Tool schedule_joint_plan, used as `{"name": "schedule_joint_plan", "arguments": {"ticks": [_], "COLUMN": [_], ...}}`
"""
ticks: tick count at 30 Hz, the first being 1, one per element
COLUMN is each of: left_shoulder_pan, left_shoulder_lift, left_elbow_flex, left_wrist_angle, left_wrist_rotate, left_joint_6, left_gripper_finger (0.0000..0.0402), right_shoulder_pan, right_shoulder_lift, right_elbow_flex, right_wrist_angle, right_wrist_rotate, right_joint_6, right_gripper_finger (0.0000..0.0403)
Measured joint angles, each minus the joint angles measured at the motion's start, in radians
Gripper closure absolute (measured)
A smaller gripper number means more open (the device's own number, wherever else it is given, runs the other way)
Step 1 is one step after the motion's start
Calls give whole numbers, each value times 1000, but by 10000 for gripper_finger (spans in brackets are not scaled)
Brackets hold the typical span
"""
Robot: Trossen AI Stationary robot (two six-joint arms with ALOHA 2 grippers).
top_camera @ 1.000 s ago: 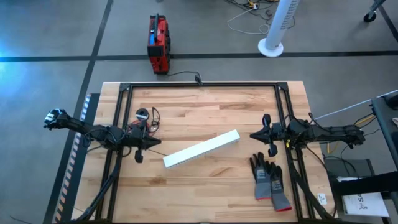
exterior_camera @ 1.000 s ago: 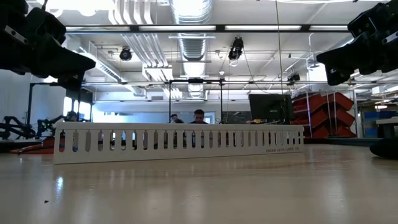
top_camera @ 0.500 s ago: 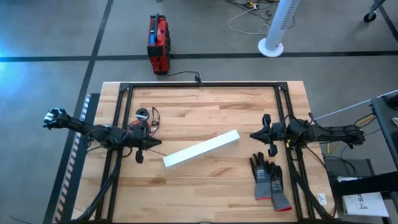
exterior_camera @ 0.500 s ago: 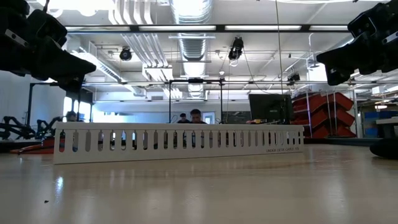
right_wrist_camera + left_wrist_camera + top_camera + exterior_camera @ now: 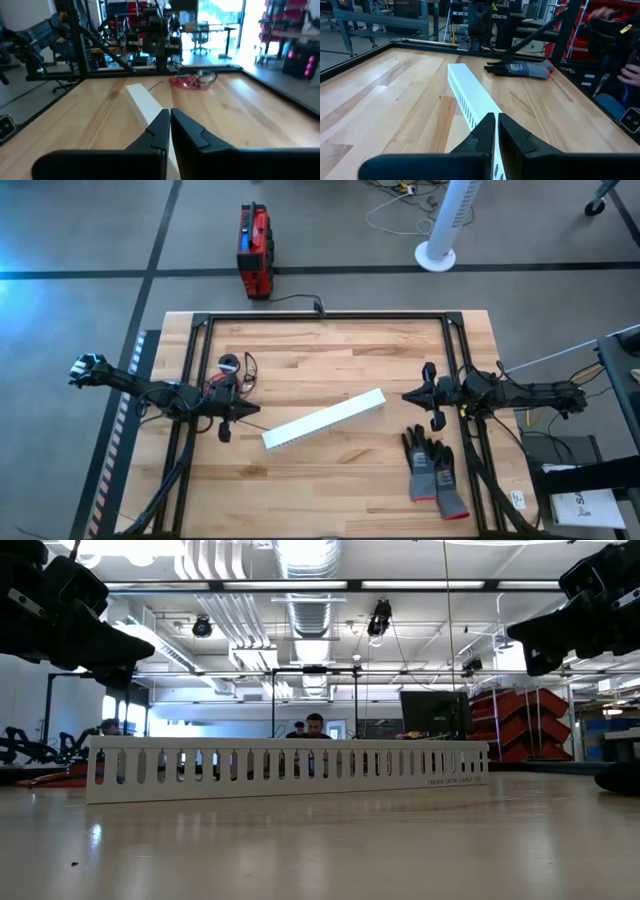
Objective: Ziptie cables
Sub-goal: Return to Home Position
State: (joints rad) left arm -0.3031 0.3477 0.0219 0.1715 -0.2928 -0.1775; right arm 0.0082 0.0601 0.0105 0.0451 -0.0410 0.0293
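Pretty much nothing is moving since a second ago. Both arms are sitting where they were, and only the people [image 5: 314, 725] behind the white duct [image 5: 285, 768] in the low view are shifting about a bit.

In the high view the left gripper [image 5: 255, 412] is hovering left of centre, pointing at the lower-left end of the white duct [image 5: 325, 420]. Its fingers are pressed almost together with just a thin slit showing in the left wrist view [image 5: 496, 117], and they're holding nothing. The right gripper [image 5: 407, 396] is hanging right of centre, aimed at the duct's upper-right end. It's pinched shut and empty too, as the right wrist view is showing [image 5: 169, 112].

The cables [image 5: 229, 364] are lying loose on the table [image 5: 330, 345], left of centre in the high view and just above the left gripper — a small coil with red and black wire and a thin black loop next to it. They're well apart from the duct, which is lying diagonally across the middle. From the right wrist they're showing as a reddish tangle [image 5: 192, 81] beyond the duct's far end.

The gloves [image 5: 435, 470] are lying in the lower right of the high view, and the red box [image 5: 254, 250] is sitting on the floor at the top — off the table.
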Motion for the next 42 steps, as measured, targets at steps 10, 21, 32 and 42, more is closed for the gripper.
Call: {"name": "schedule_joint_plan", "arguments": {"ticks": [10, 21, 32, 42], "left_shoulder_pan": [0, 0, 0, 0], "left_shoulder_lift": [0, -2, 6, 12], "left_elbow_flex": [0, 0, 0, 0], "left_wrist_angle": [1, 2, 0, 0], "left_wrist_rotate": [0, 0, 0, 0], "left_joint_6": [0, 0, 0, 0], "left_gripper_finger": [398, 398, 398, 398], "right_shoulder_pan": [0, -2, -5, -24], "right_shoulder_lift": [15, -3, -48, -16], "right_elbow_flex": [0, 0, 0, 0], "right_wrist_angle": [-34, -38, -42, -35], "right_wrist_rotate": [33, 34, 37, 40], "right_joint_6": [8, -12, -183, -22], "right_gripper_finger": [400, 402, 402, 399]}}
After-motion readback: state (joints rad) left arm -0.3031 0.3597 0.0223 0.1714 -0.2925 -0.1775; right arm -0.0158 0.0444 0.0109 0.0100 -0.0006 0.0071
